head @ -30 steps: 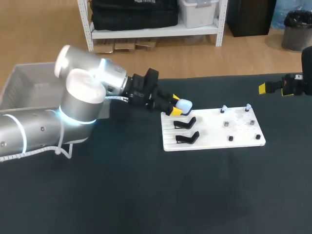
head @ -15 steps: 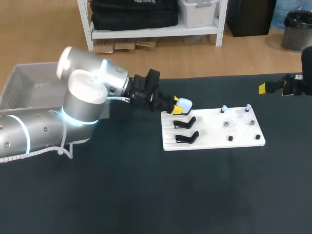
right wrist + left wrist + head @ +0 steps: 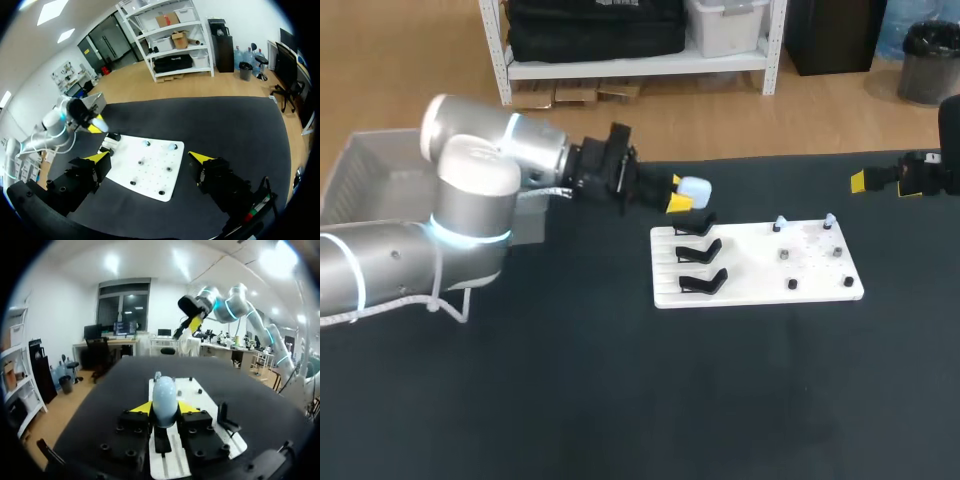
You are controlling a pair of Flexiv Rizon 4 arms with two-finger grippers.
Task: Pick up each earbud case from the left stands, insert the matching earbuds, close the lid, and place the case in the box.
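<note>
Case (image 3: 694, 188) sits pinched betw. my left pincer's (image 3: 678, 193) tips, lifted just beside the board's (image 3: 760, 285) stand end. Grip looks shallow on smooth shell; fast swing could slip it. Right pincer (image 3: 150, 157) wide open, empty.

Left arm (image 3: 470, 200) reaches in from the left, wrist level, left gripper (image 3: 681, 193) clamped on earbud case (image 3: 695, 188). Right gripper (image 3: 150, 157) at far right, fingers spread wide.

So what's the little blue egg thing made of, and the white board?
The earbud case looks like smooth, glossy pale-blue plastic: light shines off it. The white board seems matte plastic, flat and even; hard to be sure.
</note>
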